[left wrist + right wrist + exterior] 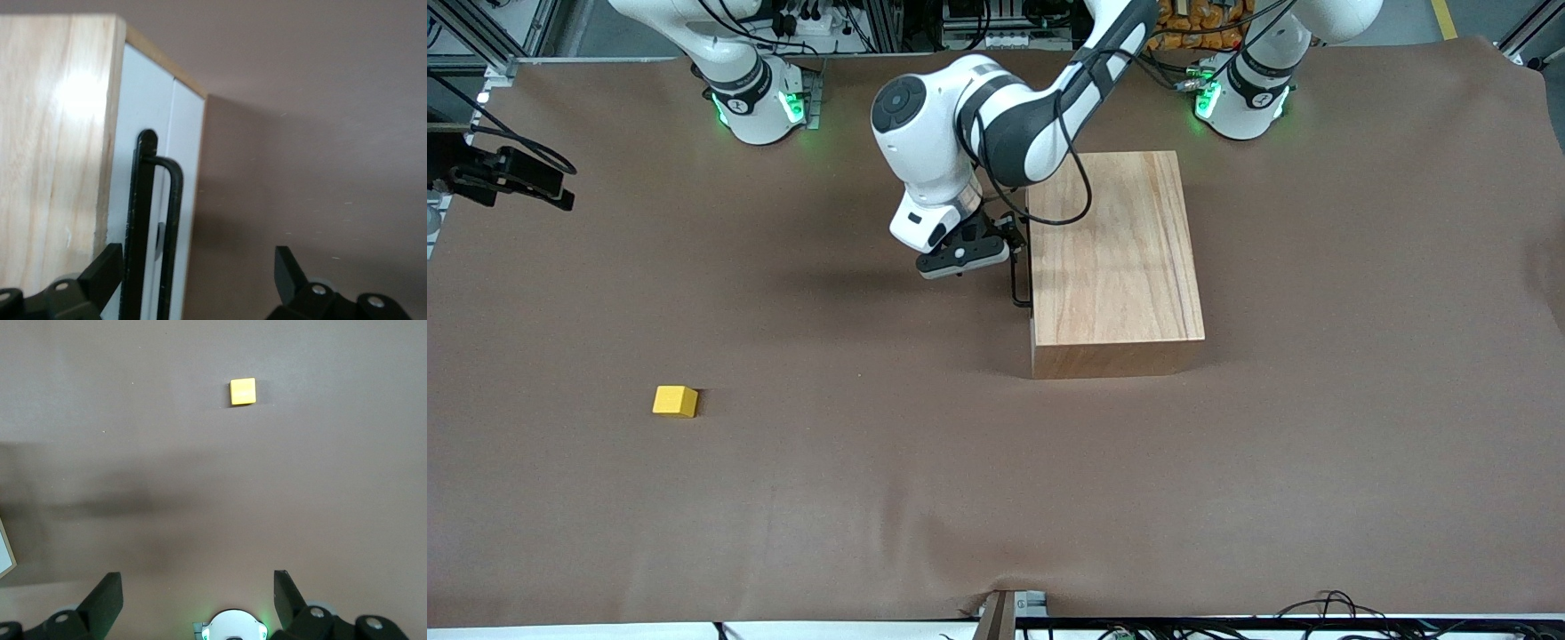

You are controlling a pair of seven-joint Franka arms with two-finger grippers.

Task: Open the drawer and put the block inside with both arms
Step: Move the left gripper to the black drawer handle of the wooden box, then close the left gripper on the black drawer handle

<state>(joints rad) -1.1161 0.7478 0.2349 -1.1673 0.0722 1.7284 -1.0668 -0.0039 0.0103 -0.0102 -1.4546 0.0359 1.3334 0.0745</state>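
Jaws, left gripper [193,280]: spread wide at the drawer's handle [157,220], one finger on each side, nothing clamped.
Jaws, right gripper [193,600]: wide apart, empty, high over its base; that arm waits.
Drawer [1031,258]: closed, flush in the wooden box [1112,258].
Block [675,401]: on the counter [996,498], about 8 o'clock from the box, well apart.
Progress: nothing done; pull, pick and place remain.
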